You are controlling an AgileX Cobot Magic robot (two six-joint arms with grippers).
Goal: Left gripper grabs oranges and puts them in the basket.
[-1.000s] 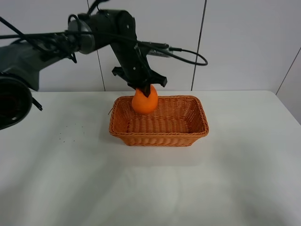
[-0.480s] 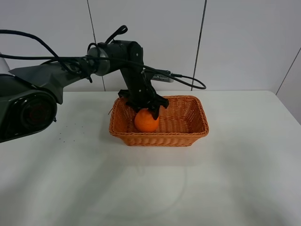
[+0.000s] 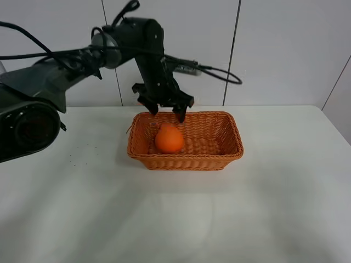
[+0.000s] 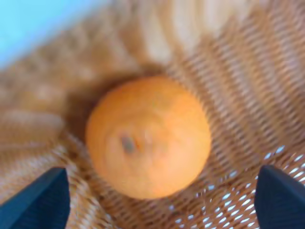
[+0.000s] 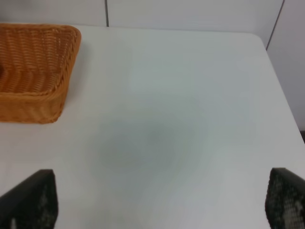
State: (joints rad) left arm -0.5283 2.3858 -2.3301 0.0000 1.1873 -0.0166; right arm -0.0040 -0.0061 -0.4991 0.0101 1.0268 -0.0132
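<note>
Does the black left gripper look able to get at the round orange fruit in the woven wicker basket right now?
Probably yes. The left gripper hangs open just above the orange fruit, which lies uncovered in the open-topped wicker basket. Nothing shows between them.

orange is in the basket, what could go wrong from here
The open left end effector hangs just above the rear rim of the basket, so a low or sideways retreat could clip the rim and shove the basket. The orange lies loose in the basket's left half, so a knock might set it rolling. The cable loops in the air behind the basket and might snag as the arm moves.
</note>
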